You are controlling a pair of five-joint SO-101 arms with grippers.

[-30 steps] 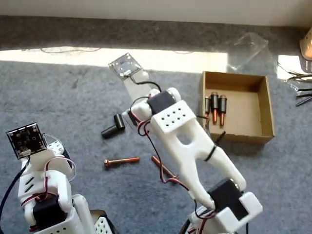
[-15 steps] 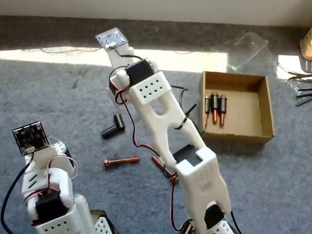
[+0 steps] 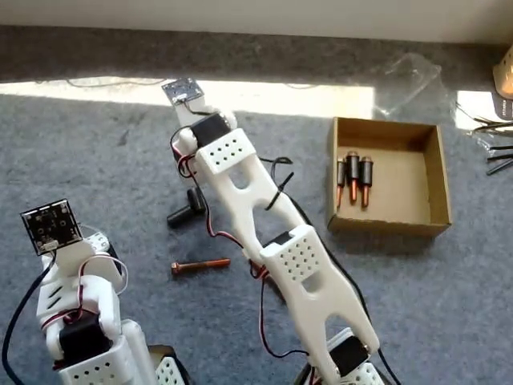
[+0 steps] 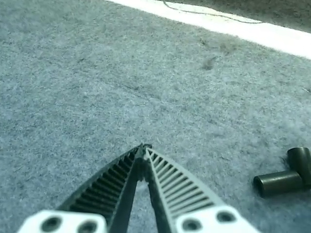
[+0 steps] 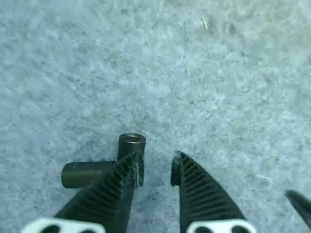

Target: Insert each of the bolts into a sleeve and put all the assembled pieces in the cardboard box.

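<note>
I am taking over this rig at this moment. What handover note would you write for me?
Left tool: shut, empty, above bare carpet.
Right tool: open, empty, low over the two sleeves lying together on the carpet.
Two bolts lie loose near them.
Done: three assembled pieces are in the cardboard box.
To do: put each bolt into a sleeve and box both.
</note>
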